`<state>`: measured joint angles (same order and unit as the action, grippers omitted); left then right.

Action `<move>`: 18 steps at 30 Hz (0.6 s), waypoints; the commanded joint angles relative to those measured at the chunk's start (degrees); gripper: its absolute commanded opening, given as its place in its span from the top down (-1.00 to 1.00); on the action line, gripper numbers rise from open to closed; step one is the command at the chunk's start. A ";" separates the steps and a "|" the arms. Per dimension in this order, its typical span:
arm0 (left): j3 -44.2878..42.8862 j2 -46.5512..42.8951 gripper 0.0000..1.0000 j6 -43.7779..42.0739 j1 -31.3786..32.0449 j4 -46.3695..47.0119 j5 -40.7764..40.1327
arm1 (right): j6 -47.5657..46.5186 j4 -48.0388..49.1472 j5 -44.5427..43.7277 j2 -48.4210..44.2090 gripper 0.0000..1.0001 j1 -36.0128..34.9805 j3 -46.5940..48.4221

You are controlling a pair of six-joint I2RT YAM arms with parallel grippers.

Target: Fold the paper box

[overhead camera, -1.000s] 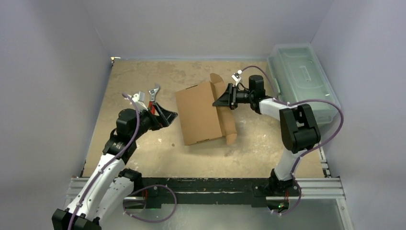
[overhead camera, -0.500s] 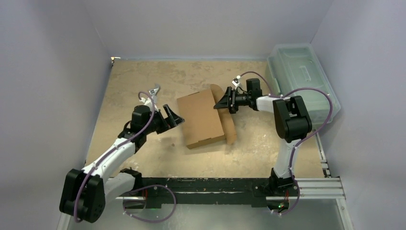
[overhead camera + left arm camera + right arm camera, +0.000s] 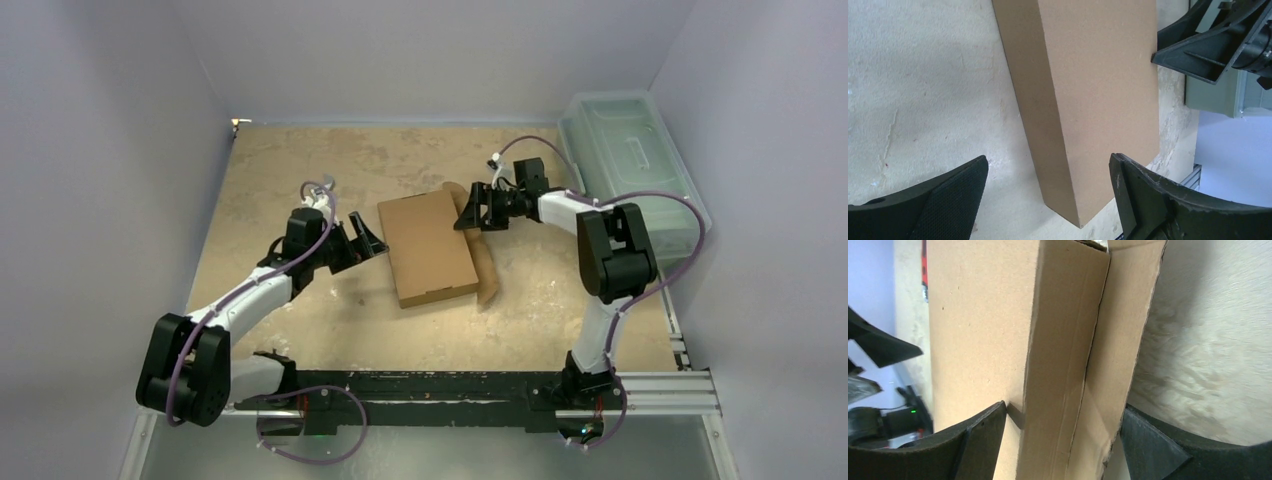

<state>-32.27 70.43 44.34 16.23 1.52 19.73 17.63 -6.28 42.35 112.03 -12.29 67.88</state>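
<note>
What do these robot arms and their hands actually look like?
The left arm and right arm have white links and bulky black joints, with a purple cable looped along each. The left hand and right hand are black, each with two broad wedge-shaped fingers.

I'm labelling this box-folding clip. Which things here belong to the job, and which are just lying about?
Job in hand: plain brown cardboard mailer box; left gripper; right gripper.
Lying about: translucent pale-green plastic bin, beyond the right arm.
</note>
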 commanded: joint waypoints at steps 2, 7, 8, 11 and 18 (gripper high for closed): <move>-4.37 -0.56 -0.79 -3.22 -0.23 -1.34 -1.25 | -14.02 -5.36 -9.85 -8.50 -0.67 0.25 0.95; -4.47 -0.89 -0.71 -2.98 -0.23 -1.43 -1.63 | -20.06 -6.02 -12.16 -15.68 -0.68 0.25 -1.87; -4.48 -0.77 -0.68 -2.75 -0.23 -1.43 -1.64 | -21.03 -6.09 -12.23 -16.83 -0.68 0.28 -2.51; -4.17 -0.25 -0.55 -2.06 -0.23 -1.43 -1.39 | -26.46 -7.91 -12.38 -20.83 -0.62 0.23 -4.06; -6.61 4.37 0.30 -2.11 -0.23 -3.53 -2.14 | -34.83 -9.64 -16.75 -23.27 0.62 -2.13 -7.77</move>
<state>-35.22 71.70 42.85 16.23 -0.58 18.65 -10.61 -13.43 29.47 88.66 -13.28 61.47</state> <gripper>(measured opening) 0.476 0.298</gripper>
